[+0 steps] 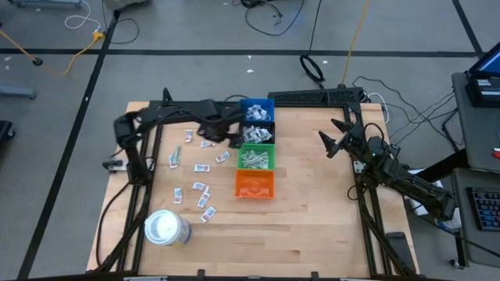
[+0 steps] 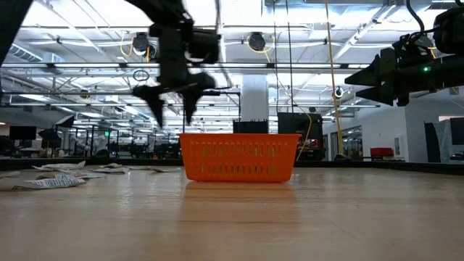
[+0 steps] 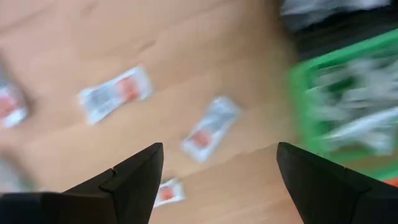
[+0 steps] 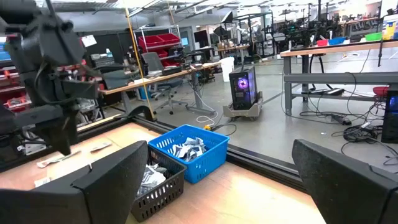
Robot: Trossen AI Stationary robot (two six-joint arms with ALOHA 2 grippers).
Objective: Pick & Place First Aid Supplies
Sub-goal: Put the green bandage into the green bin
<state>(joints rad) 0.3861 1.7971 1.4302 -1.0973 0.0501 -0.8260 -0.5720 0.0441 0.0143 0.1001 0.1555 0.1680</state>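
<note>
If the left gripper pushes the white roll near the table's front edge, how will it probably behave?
The white roll looks round, so a sideways push may make it roll or slide rather than stop. It is much bulkier than the flat packets nearby, so probably heavier. It seems to rest on a flat end, so tipping looks unlikely. The open left gripper is far from it.

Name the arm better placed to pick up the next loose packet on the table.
Left. Its hand hangs open above the scattered packets beside the green bin. The right hand, also open, waits raised across the table, far from any packet.
</note>
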